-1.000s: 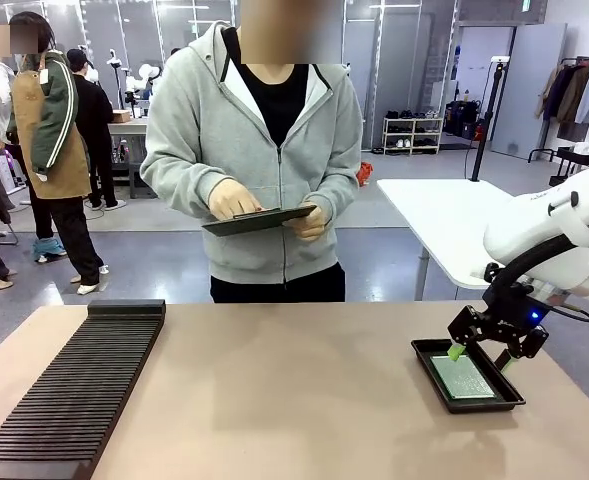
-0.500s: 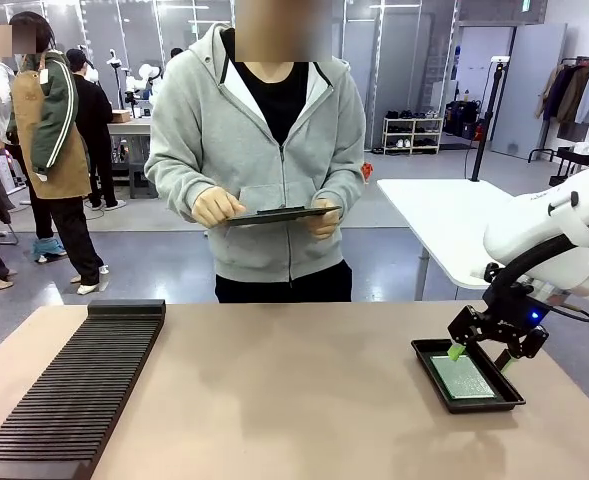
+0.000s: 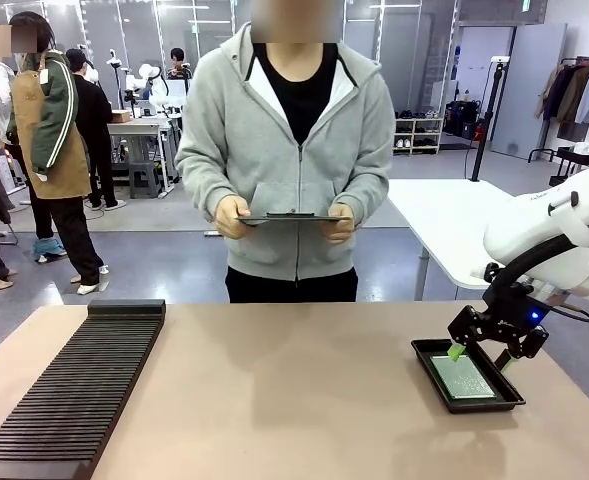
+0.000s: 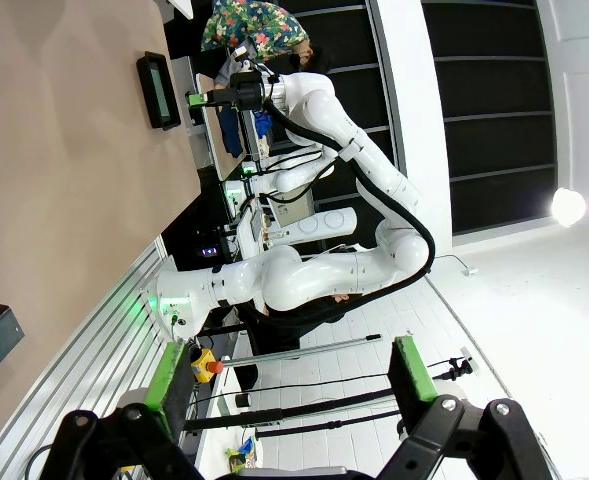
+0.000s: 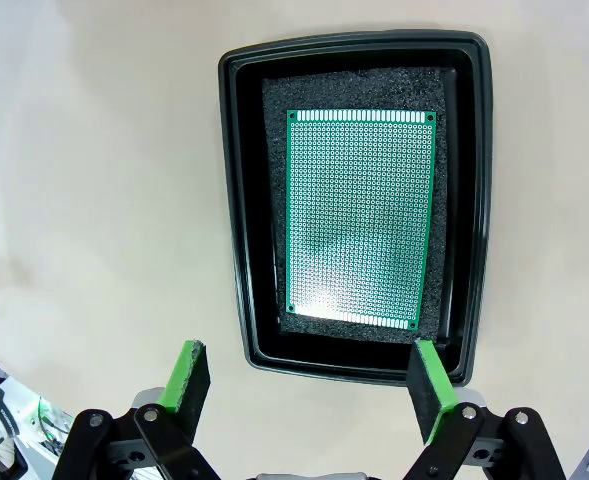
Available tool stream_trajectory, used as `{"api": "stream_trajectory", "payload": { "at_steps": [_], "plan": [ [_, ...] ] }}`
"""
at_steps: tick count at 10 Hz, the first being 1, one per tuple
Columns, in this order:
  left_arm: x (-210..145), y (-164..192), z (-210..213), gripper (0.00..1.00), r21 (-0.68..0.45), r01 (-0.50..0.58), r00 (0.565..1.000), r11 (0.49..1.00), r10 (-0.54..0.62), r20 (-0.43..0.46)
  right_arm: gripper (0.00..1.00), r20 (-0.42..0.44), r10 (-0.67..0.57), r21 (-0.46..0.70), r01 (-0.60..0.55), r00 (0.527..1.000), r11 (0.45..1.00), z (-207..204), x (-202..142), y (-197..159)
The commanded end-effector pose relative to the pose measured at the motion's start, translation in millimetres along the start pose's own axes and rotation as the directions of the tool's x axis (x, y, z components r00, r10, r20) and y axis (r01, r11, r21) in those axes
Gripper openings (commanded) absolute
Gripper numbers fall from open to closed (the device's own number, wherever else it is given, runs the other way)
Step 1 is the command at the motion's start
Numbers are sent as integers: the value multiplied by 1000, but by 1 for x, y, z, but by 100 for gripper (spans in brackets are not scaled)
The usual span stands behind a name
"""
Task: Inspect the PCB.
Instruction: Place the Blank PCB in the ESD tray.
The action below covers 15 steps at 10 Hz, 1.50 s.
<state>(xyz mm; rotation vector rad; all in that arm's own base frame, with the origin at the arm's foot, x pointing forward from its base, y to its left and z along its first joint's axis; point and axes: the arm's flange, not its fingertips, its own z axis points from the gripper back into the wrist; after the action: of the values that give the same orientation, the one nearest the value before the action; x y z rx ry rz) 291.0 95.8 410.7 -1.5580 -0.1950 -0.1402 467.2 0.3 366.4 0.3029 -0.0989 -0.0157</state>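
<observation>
Person (image 3: 296, 150) stepped right; right wrist view shows PCB (image 5: 360, 214) dots; both jaws spread, empty.

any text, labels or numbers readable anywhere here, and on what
None can be read.
PCB: rows of dots, no print visible.
Black tray: no label.
Right arm: small dark lettering near its top edge, too small to read.
Green ceiling sign: too small to read.
</observation>
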Motion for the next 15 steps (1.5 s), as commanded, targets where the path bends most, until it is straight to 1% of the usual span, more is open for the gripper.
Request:
{"api": "stream_trajectory", "payload": {
  "at_steps": [1,15],
  "plan": [
    [0,-1,1,100,-3,4,1000,1000,-4,1,100,-1,3,7,-3,1000,1000,-2,1,1],
    [0,-1,1,100,-3,4,1000,1000,-4,1,100,-1,3,7,-3,1000,1000,-2,1,1]
  ]
}}
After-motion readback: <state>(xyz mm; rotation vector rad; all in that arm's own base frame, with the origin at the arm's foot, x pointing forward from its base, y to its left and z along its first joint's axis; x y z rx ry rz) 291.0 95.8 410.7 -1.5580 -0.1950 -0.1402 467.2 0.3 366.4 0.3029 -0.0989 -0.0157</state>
